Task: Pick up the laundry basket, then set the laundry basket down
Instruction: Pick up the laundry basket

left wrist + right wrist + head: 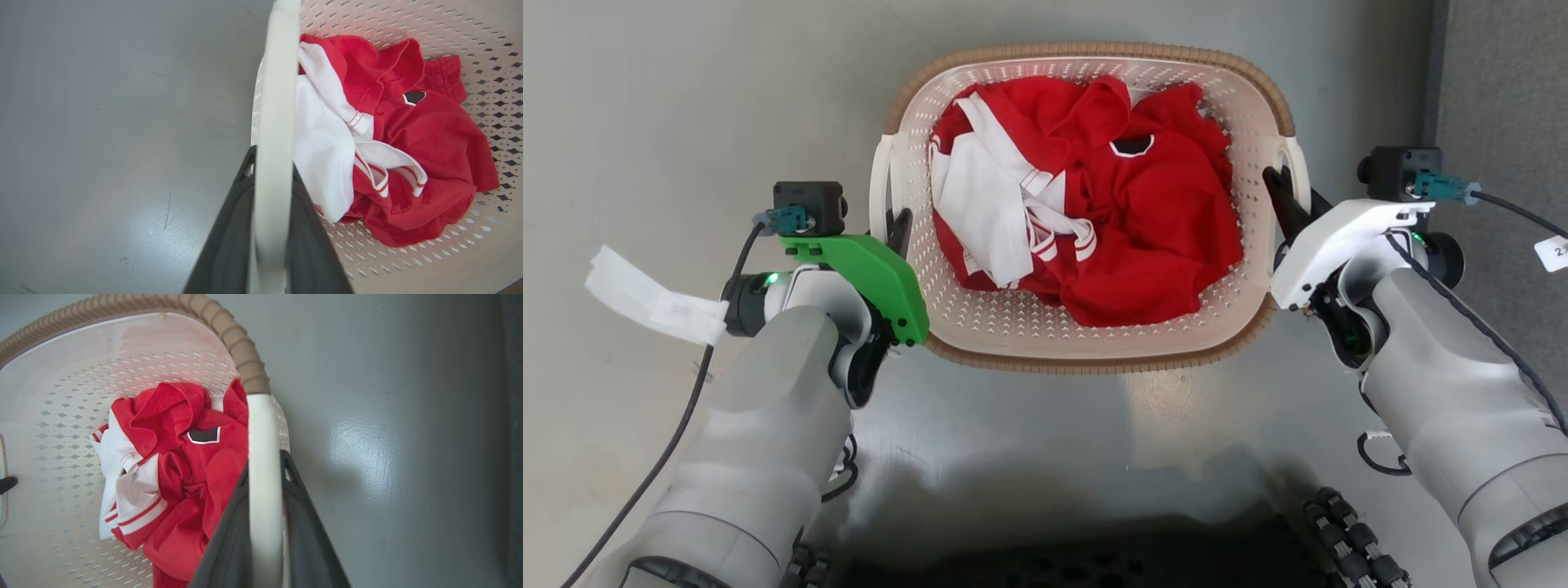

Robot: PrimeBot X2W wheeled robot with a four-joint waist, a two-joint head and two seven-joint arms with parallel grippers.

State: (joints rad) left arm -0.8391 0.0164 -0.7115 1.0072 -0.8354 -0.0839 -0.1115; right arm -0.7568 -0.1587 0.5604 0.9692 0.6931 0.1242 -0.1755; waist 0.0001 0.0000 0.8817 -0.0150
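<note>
At laundry basket (1094, 364), left end effector (895, 220) mostly visible

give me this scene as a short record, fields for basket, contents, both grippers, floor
basket: cream-white perforated plastic laundry basket, brown woven-look rim
contents: crumpled red and white clothes
left gripper: shut on left white handle
right gripper: shut on right white handle
floor: glossy grey
lifted or resting: cannot tell

Head view downward, wrist views close, sharing laundry basket (1094, 361)
</note>
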